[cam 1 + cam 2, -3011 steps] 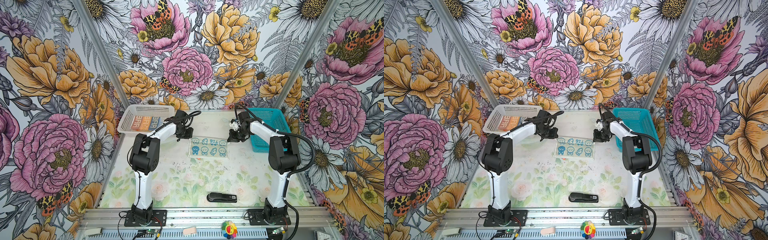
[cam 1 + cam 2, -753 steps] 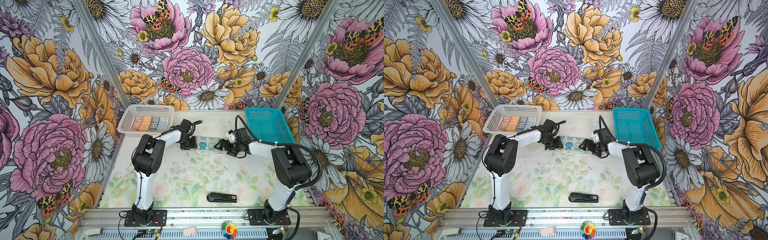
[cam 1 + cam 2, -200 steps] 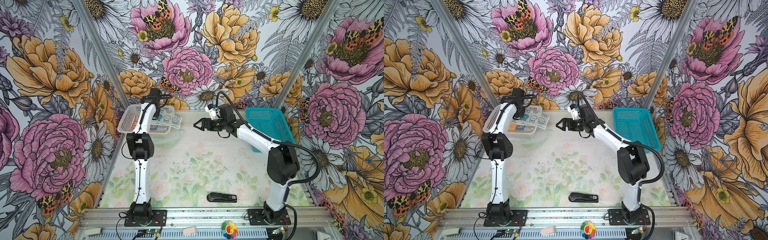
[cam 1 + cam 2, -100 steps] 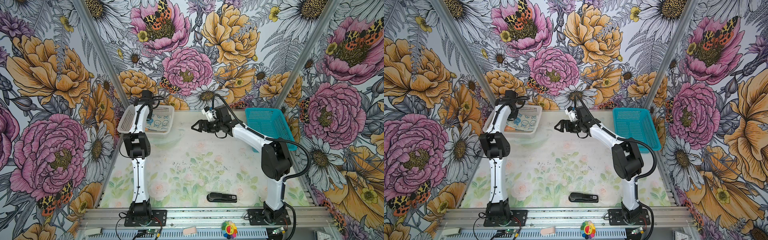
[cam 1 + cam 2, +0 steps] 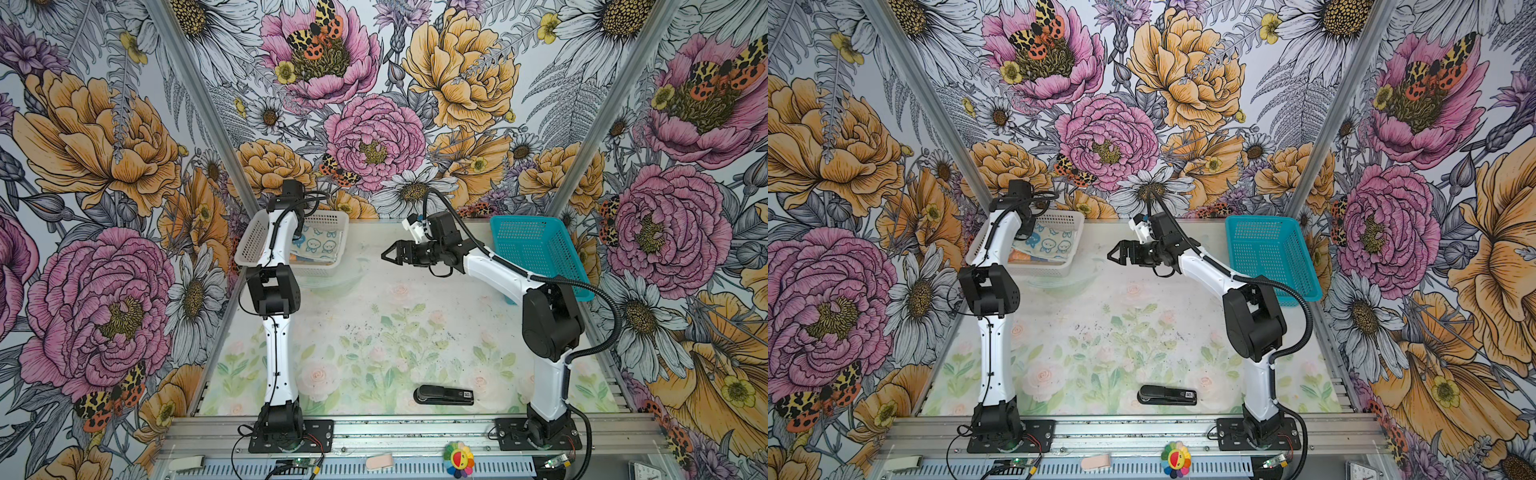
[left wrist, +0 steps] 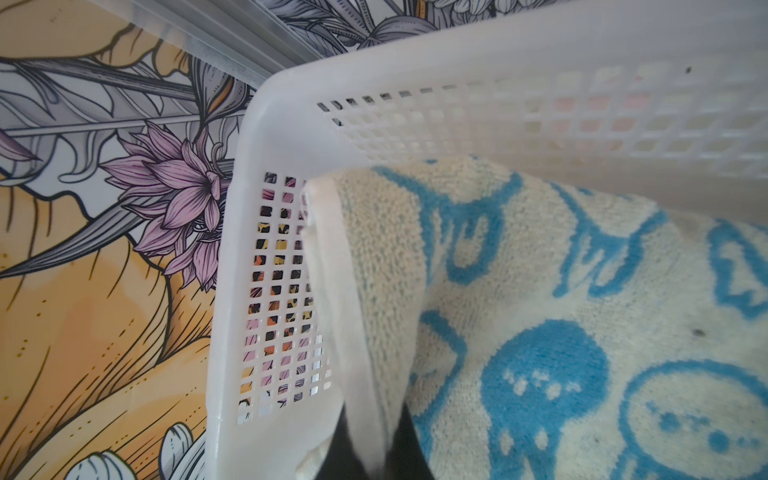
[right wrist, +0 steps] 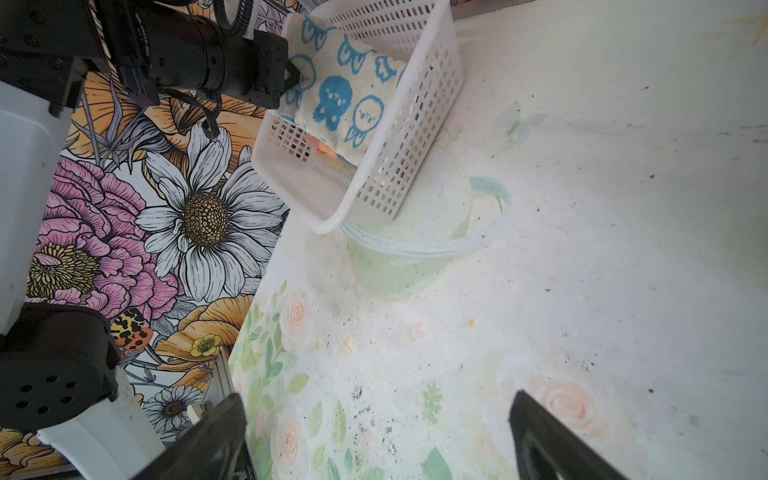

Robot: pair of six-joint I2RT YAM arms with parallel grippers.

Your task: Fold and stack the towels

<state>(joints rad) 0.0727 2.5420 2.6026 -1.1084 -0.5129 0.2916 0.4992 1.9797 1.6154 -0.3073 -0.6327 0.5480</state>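
Both top views show floral-printed table [image 5: 415, 316], left claw [image 5: 298, 237] pinching towel [image 5: 321, 247], right claw [image 5: 390, 257] apart.

A towel [image 5: 322, 247] is laid in a basket [image 5: 253, 245] around the left gripper [image 7: 293, 77], seemingly atop other towels [image 5: 1022, 256]; a print on the table shows beside that basket toward the right gripper [image 5: 388, 257], to the right of which a second basket [image 5: 536, 257] is set, with a stapler [image 5: 444, 395] placed well apart, toward the arms' bases.

Two baskets: white basket [image 5: 249, 245] around the left gripper [image 7: 293, 81], teal basket [image 5: 532, 249] to the right of the right gripper [image 5: 388, 257]. At least two towels [image 5: 320, 246] at the left jaws. One stapler [image 5: 444, 395].
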